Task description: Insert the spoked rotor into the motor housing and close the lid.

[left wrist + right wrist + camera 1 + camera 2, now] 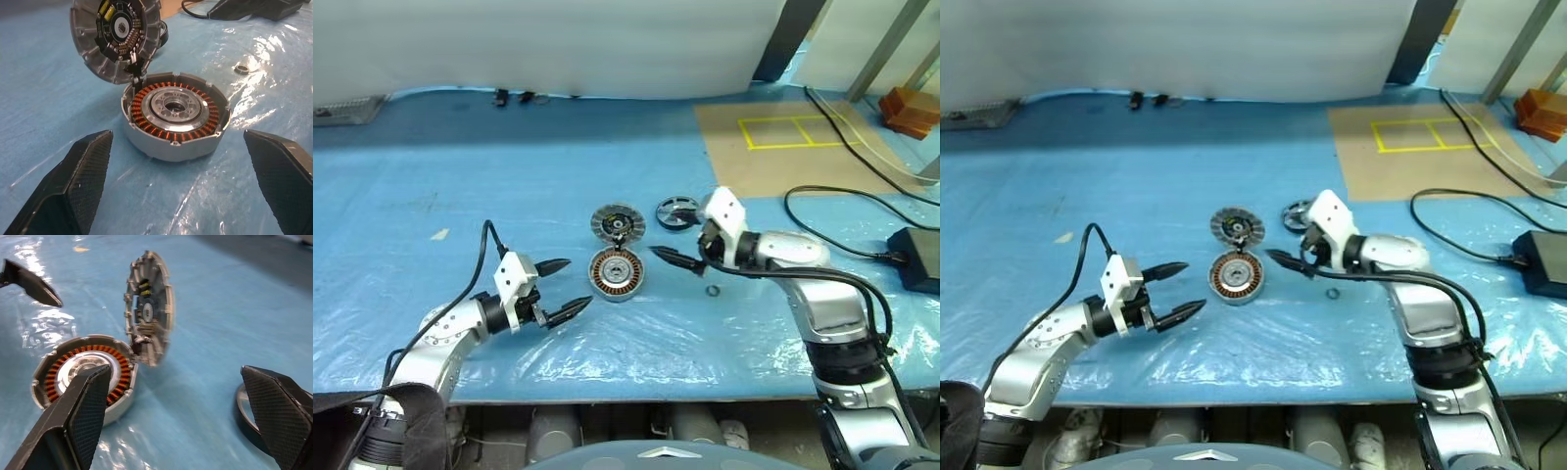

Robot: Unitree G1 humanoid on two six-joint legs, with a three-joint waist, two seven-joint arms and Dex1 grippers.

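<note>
Left eye view: the motor housing (616,273) sits mid-worktop (460,196) with a silver disc, apparently its own hub (176,106), inside its coil ring. The lid (618,223) stands propped up at its far edge. Left gripper (565,287) and right gripper (677,258) flank the housing, both released and empty.

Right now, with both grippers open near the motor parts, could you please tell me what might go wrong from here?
1. The lid stands open, propped at the housing rim; a nudge from the open right gripper could drop it early.
2. The spoked rotor still has to go into the housing; if seated crooked, the lid may jam.
3. The small ring loose on the blue sheet lies under the right arm and could get swept away.
</note>
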